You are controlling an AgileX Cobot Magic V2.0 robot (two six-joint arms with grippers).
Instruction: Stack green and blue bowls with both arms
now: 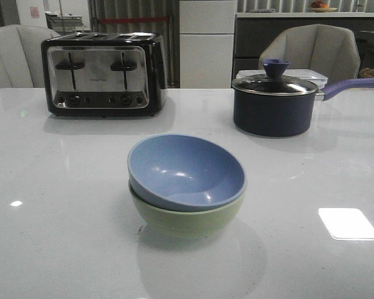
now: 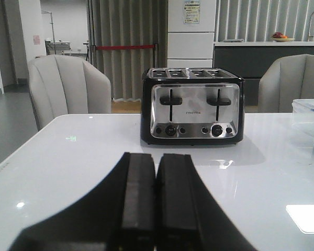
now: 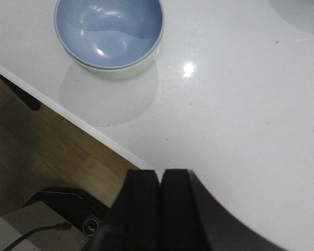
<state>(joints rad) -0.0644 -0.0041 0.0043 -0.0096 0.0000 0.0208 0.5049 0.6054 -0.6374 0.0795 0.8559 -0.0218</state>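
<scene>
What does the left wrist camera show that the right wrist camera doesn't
Only the left wrist view shows the toaster, chairs and the left gripper, shut. Only the right wrist view shows the blue bowl nested in the green bowl, the floor below the table edge, and the right gripper, shut. Both show the white table.

The blue bowl (image 1: 186, 169) sits nested inside the green bowl (image 1: 187, 218) — glossy, dusty blue over pale sage, both upright and empty. The blue one tilts slightly, its rim riding higher at the left. The stack stands mid-table, toward the front edge.
</scene>
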